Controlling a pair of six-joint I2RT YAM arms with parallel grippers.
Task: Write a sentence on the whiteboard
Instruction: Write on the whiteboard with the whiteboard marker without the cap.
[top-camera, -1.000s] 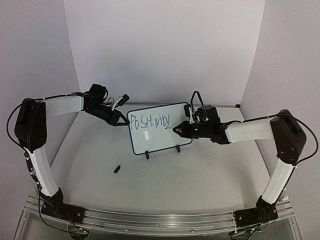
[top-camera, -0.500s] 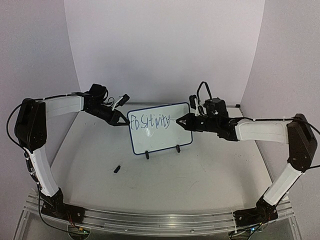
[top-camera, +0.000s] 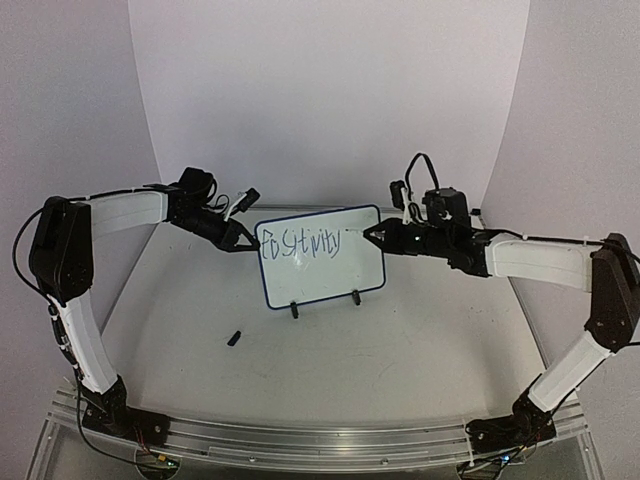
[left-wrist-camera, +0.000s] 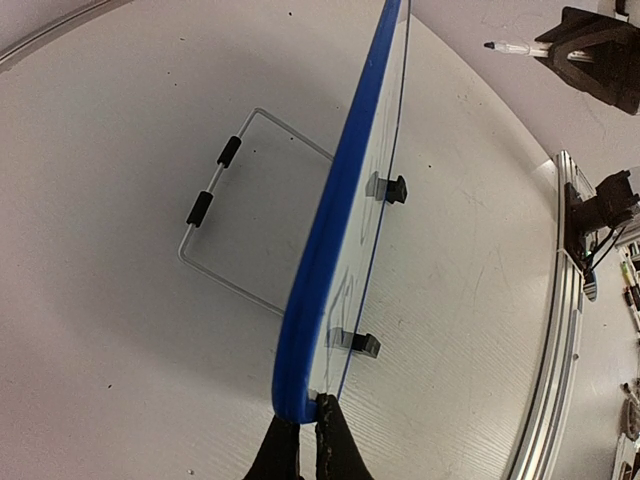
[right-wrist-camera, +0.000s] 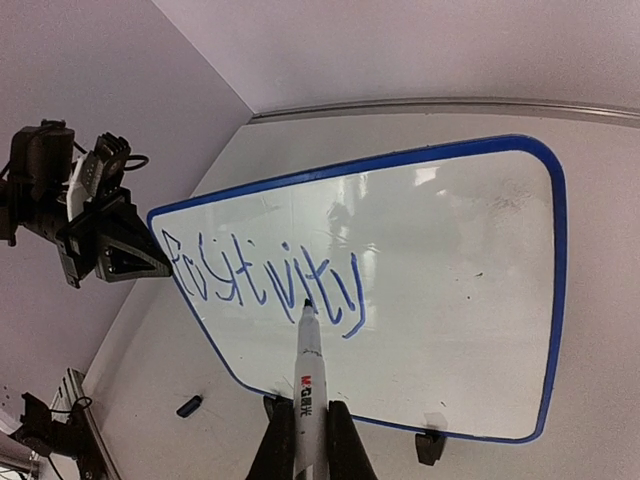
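Note:
The whiteboard (top-camera: 325, 275) stands upright on two black clip feet mid-table. One line of blue handwriting, the sentence (top-camera: 299, 244), reads roughly "Positivity"; it also shows in the right wrist view (right-wrist-camera: 265, 280). My left gripper (top-camera: 247, 243) is shut on the board's left edge, its fingertips pinching the blue frame (left-wrist-camera: 300, 380). My right gripper (top-camera: 374, 236) is shut on a white marker (right-wrist-camera: 307, 385) and hovers by the board's upper right edge. The marker tip points at the later letters of the writing and looks apart from it in the left wrist view (left-wrist-camera: 492, 45).
A small black marker cap (top-camera: 234, 338) lies on the table in front of the board's left side. A wire stand (left-wrist-camera: 215, 190) lies behind the board. White walls close in the back and both sides.
My right arm has stretched out and risen, carrying the marker from the board's lower right up to its upper right edge. The left gripper and the board have not moved.

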